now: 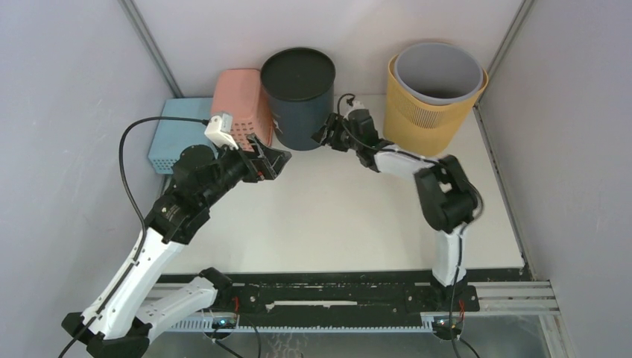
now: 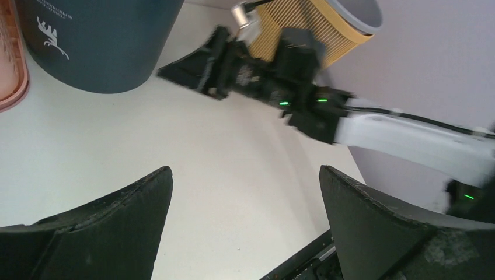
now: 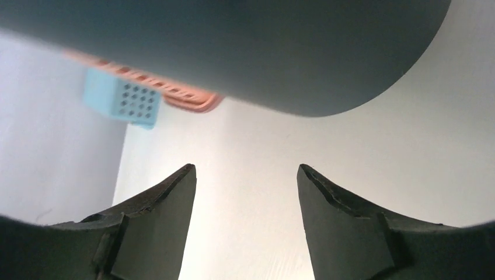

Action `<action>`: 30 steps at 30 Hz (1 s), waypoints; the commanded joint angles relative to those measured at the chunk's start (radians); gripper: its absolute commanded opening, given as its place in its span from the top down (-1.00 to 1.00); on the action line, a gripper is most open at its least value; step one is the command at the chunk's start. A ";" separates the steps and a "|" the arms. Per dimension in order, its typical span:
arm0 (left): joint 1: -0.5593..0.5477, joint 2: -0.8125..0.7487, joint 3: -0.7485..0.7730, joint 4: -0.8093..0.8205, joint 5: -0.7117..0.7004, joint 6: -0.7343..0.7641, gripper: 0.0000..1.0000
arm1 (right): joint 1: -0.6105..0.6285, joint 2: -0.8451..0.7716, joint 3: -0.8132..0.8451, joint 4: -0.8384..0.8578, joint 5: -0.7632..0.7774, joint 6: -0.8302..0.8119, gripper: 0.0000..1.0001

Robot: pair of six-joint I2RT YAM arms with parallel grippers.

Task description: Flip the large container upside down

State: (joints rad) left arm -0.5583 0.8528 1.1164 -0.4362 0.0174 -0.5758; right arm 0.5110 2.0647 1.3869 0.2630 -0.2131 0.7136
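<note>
A tall dark blue cylindrical container (image 1: 298, 97) stands at the back middle of the table; its top face looks dark and flat. It also shows in the left wrist view (image 2: 99, 41) and fills the top of the right wrist view (image 3: 245, 46). My left gripper (image 1: 272, 160) is open and empty, high over the table just in front-left of the container's base; its jaws (image 2: 245, 175) stand wide apart. My right gripper (image 1: 326, 136) is open and empty, close to the container's lower right side, not touching it (image 3: 246, 172). It shows in the left wrist view too (image 2: 187, 70).
A yellow slotted basket with a grey liner (image 1: 432, 104) stands open side up at the back right. A pink slotted basket (image 1: 240, 104) sits against the dark container's left, with a light blue perforated box (image 1: 171, 134) beyond it. Walls close in on both sides.
</note>
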 commanded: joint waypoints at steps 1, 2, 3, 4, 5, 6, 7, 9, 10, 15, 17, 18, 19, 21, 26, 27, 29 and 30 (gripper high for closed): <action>0.011 0.010 -0.020 0.023 -0.013 0.012 -0.99 | 0.023 -0.424 -0.033 -0.086 -0.040 -0.256 -0.44; 0.012 0.013 -0.023 0.025 -0.011 0.014 -0.99 | 0.022 -0.489 -0.029 -0.138 -0.047 -0.299 -0.44; 0.012 0.016 -0.023 0.025 -0.011 0.015 -0.99 | 0.017 -0.553 -0.017 -0.201 -0.048 -0.351 -0.44; 0.012 0.016 -0.025 0.027 -0.010 0.017 -0.99 | 0.009 -0.606 0.006 -0.267 -0.036 -0.389 -0.43; 0.013 0.020 -0.026 0.030 -0.011 0.017 -0.99 | -0.003 -0.668 0.029 -0.339 -0.007 -0.418 -0.40; 0.014 0.022 -0.028 0.032 -0.011 0.018 -0.99 | -0.016 -0.706 0.046 -0.390 0.030 -0.450 -0.36; 0.014 0.025 -0.031 0.036 -0.009 0.018 -0.99 | -0.029 -0.739 0.058 -0.426 0.075 -0.478 -0.30; 0.014 0.034 -0.034 0.043 -0.003 0.016 -0.99 | -0.068 -0.775 0.070 -0.468 0.151 -0.515 -0.18; 0.014 0.038 -0.036 0.046 0.001 0.013 -0.99 | -0.093 -0.782 0.070 -0.471 0.170 -0.526 -0.13; 0.014 0.044 -0.055 0.054 0.015 0.003 -0.99 | -0.191 -0.742 0.061 -0.431 0.225 -0.556 -0.01; 0.014 0.037 -0.063 0.052 0.013 0.002 -0.99 | -0.223 -0.714 0.066 -0.415 0.205 -0.551 0.01; 0.012 0.033 -0.065 0.048 0.011 0.002 -0.99 | -0.239 -0.704 0.071 -0.410 0.188 -0.540 0.02; 0.013 0.031 -0.065 0.044 0.009 0.003 -1.00 | -0.252 -0.697 0.076 -0.402 0.176 -0.525 0.02; 0.013 0.030 -0.067 0.040 0.010 0.004 -1.00 | -0.269 -0.685 0.090 -0.392 0.185 -0.524 0.06; 0.013 0.034 -0.070 0.032 0.010 0.006 -1.00 | -0.308 -0.621 0.155 -0.399 0.187 -0.534 0.02; 0.014 0.036 -0.071 0.033 0.009 0.006 -0.99 | -0.316 -0.603 0.166 -0.400 0.182 -0.536 -0.01; 0.014 0.041 -0.072 0.032 0.010 0.007 -0.99 | -0.329 -0.572 0.195 -0.414 0.174 -0.542 -0.06; 0.014 0.044 -0.072 0.033 0.012 0.007 -0.99 | -0.333 -0.557 0.208 -0.419 0.168 -0.543 -0.08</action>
State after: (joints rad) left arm -0.5510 0.9020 1.0618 -0.4294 0.0139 -0.5755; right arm 0.2024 1.4845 1.4998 -0.1917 -0.0338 0.1989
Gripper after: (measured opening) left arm 0.996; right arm 0.526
